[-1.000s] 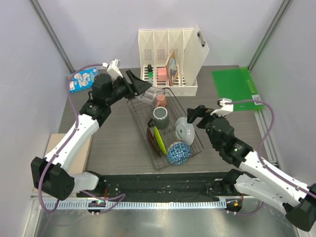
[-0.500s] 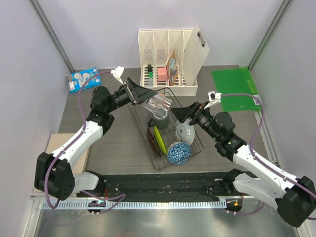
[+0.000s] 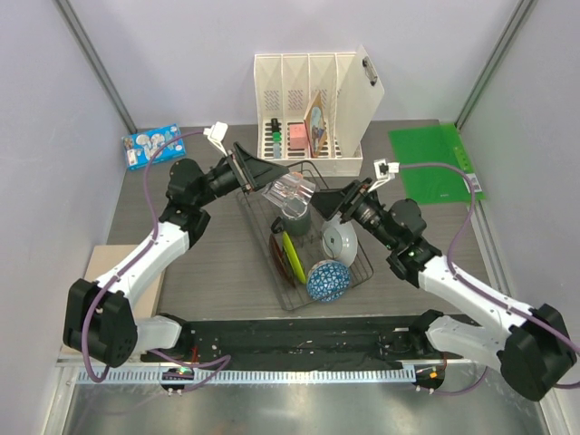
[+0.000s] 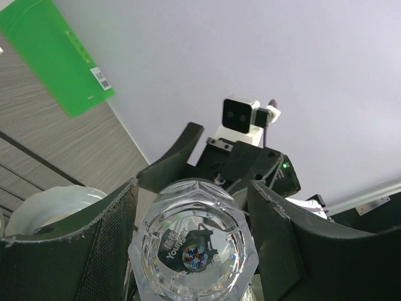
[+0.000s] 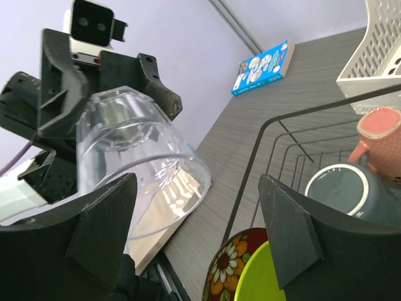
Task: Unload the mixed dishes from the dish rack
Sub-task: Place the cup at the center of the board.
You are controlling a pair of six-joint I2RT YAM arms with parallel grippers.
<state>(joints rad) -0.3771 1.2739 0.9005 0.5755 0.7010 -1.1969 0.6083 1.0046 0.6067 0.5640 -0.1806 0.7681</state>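
Note:
My left gripper [image 3: 276, 179] is shut on the base of the clear glass [image 3: 290, 192] and holds it tilted above the back of the dish rack [image 3: 362, 263]. In the left wrist view the glass [image 4: 194, 244] sits between my fingers. My right gripper [image 3: 333, 202] is open just right of the glass, with the glass's mouth [image 5: 141, 169] by its left finger [image 5: 100, 232]. The rack holds the dark grey mug [image 5: 341, 188], pink mug [image 5: 376, 128], lime-green plate [image 3: 289, 254], red floral plate [image 5: 250, 269], white dish [image 3: 341, 241] and blue patterned bowl [image 3: 327, 280].
The cream file holder [image 3: 313, 91] stands behind the rack. A green folder [image 3: 435, 163] lies at the back right, a blue packet [image 3: 149, 145] at the back left, and a wooden board [image 3: 101, 263] at the left edge.
My left gripper kept hold of the glass and moved it slightly right over the rack. My right gripper rose and moved left towards the glass, staying open.

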